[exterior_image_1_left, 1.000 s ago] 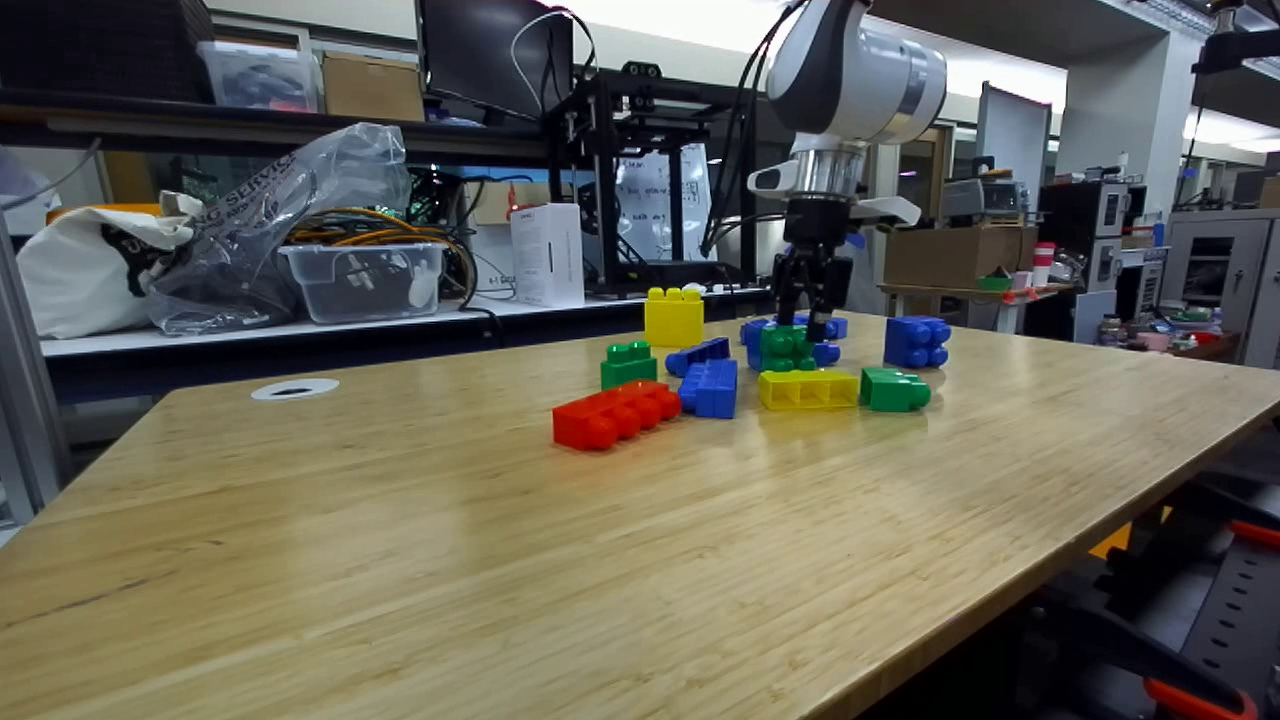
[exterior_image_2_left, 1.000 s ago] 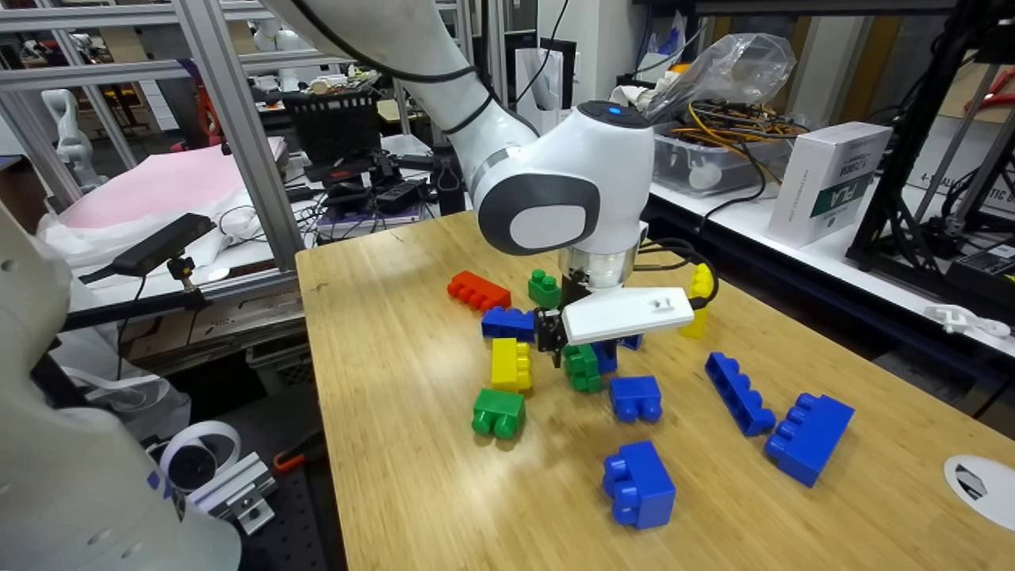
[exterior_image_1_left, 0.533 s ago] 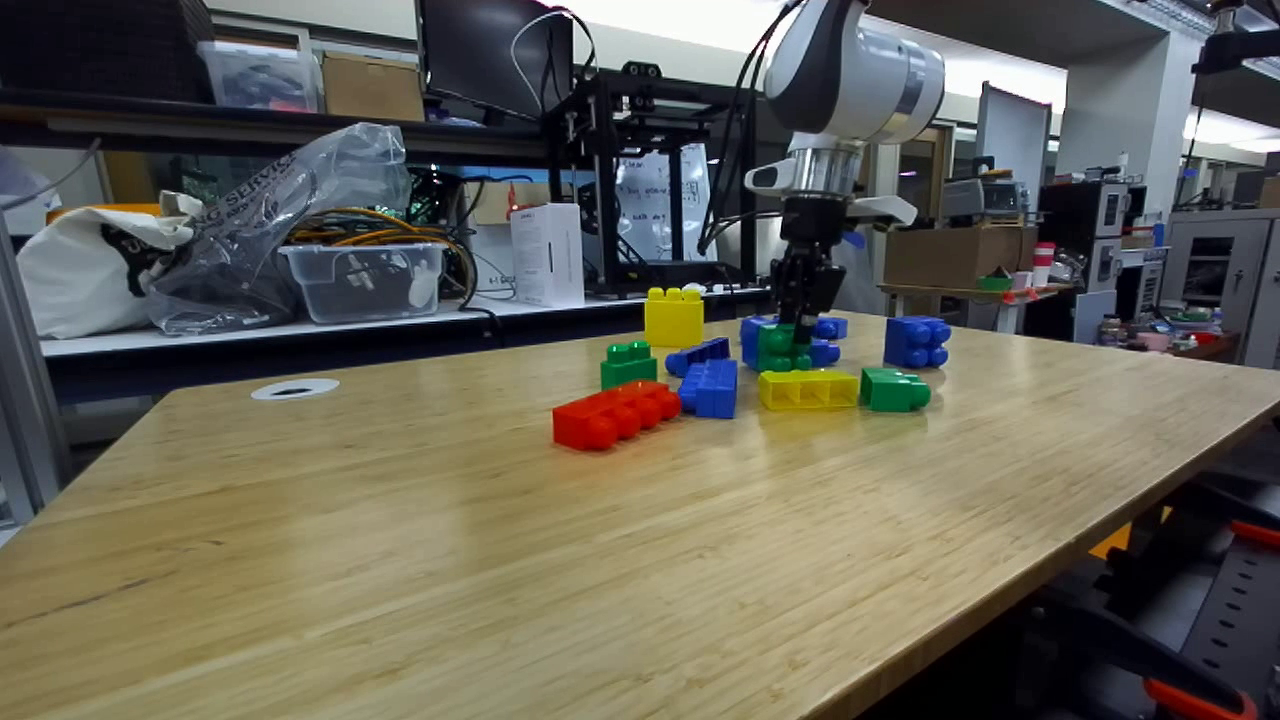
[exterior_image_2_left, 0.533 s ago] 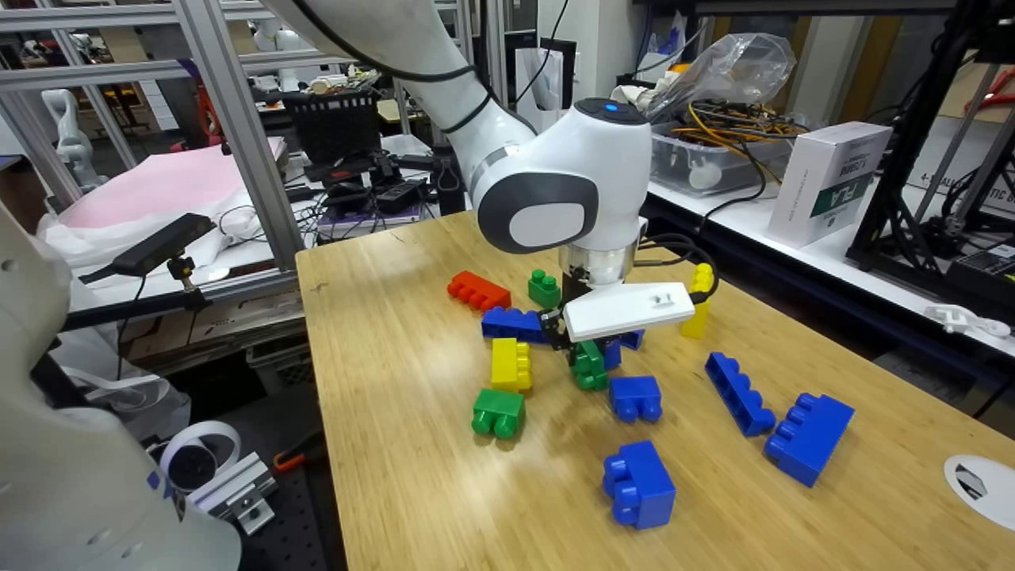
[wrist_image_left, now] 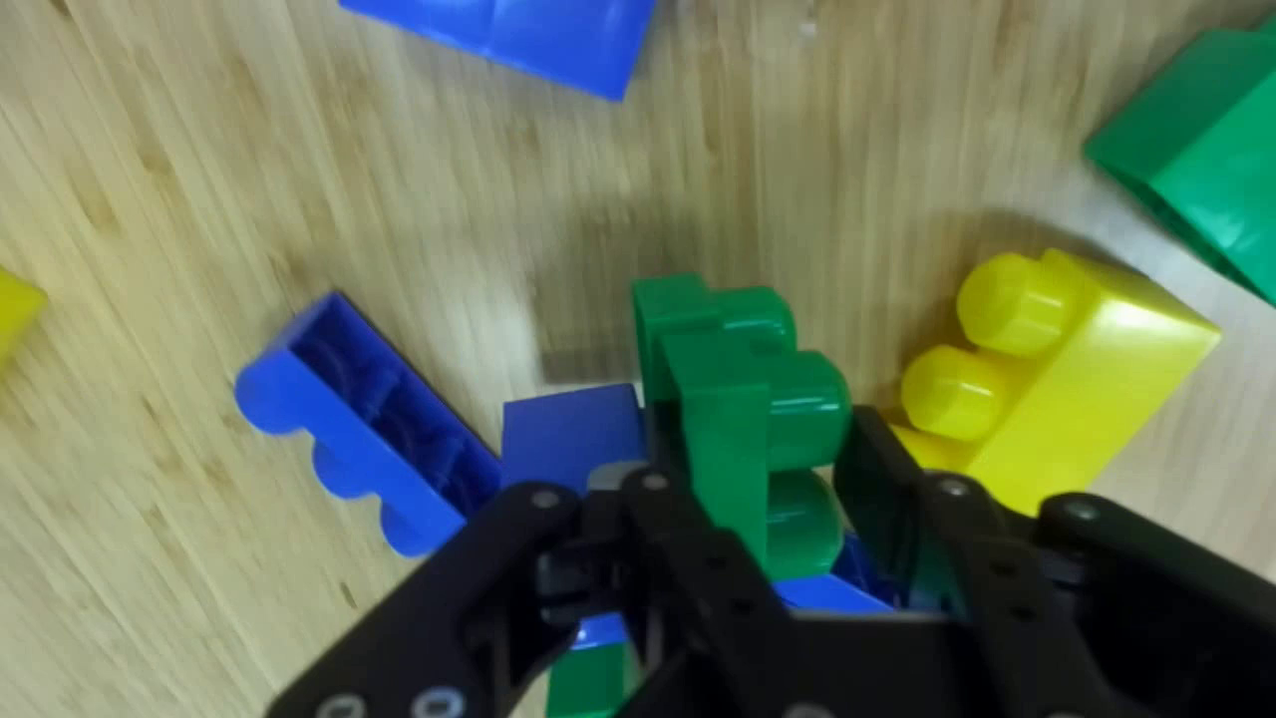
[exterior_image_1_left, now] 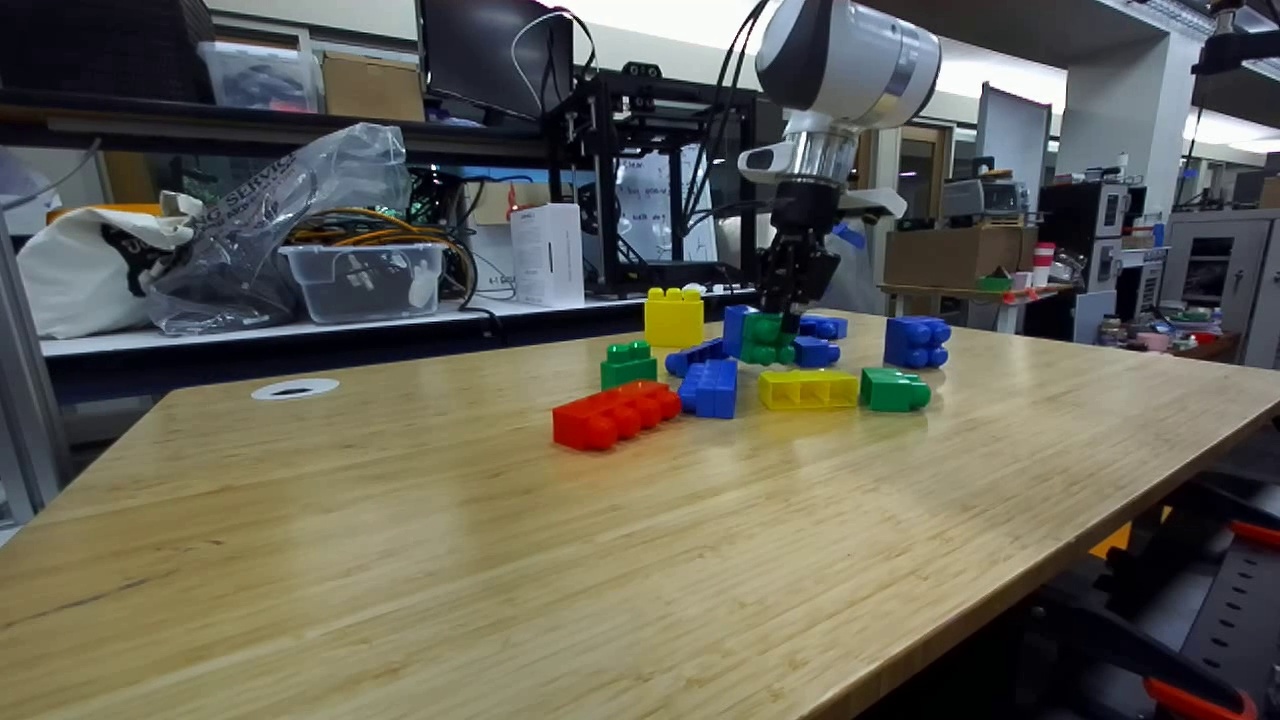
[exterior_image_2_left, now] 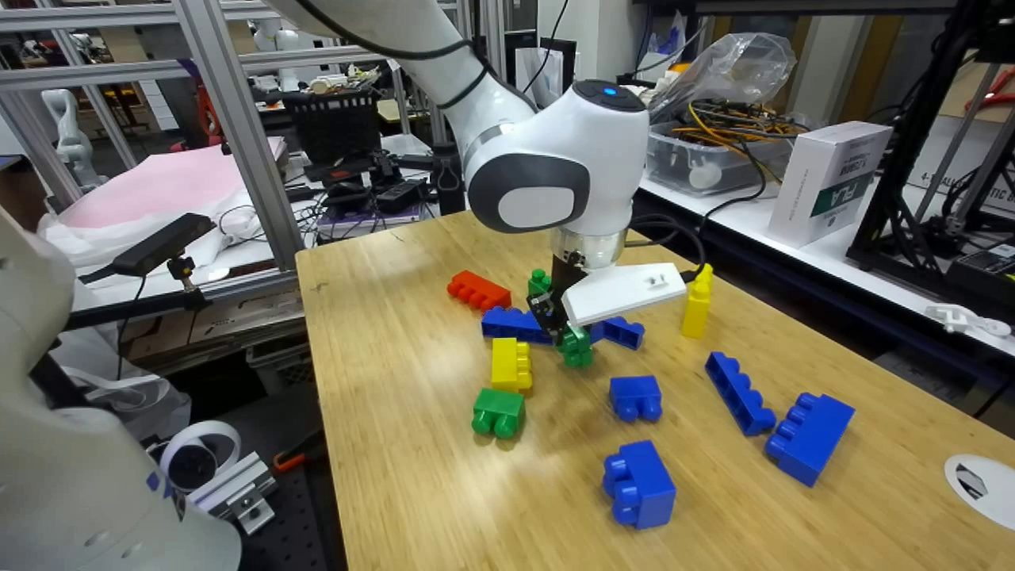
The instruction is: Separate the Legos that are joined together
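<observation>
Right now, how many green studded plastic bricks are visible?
3: one held brick in the claw, one lying brick beside the nearer yellow plastic brick, one standing brick near the long red plastic brick. Others may be hidden.

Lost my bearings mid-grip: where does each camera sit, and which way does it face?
In an exterior view: low, looking across the table, red brick nearest; arm and gripper show.
In an exterior view: raised, looking down across the table, blue brick nearest; arm, gripper, likely base show.
Wrist view: at the arm's end, facing down; fingers show, holding a green brick.
Both exterior views share gripper and red brick.
</observation>
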You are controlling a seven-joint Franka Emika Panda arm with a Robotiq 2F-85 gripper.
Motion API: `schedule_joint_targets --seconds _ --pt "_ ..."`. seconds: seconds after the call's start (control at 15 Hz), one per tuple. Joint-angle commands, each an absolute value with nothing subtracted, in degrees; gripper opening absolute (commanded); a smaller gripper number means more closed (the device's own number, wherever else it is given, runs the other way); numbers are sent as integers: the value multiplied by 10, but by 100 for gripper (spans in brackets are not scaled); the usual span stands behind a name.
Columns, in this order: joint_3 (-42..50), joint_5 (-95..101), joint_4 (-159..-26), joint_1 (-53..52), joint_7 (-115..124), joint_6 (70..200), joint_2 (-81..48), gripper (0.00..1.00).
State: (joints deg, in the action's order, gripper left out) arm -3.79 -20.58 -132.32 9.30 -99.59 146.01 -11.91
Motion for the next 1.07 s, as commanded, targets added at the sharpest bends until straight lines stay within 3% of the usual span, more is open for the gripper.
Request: schedule_joint_targets --seconds 0.0,0.47,1.0 --pt "-53 -293 -1311 119 -1133 1358 -102 17" --pt "-1 -322 -1227 127 -1251 1100 -164 17" --pt "22 -303 -1079 143 -1199 794 -275 17"
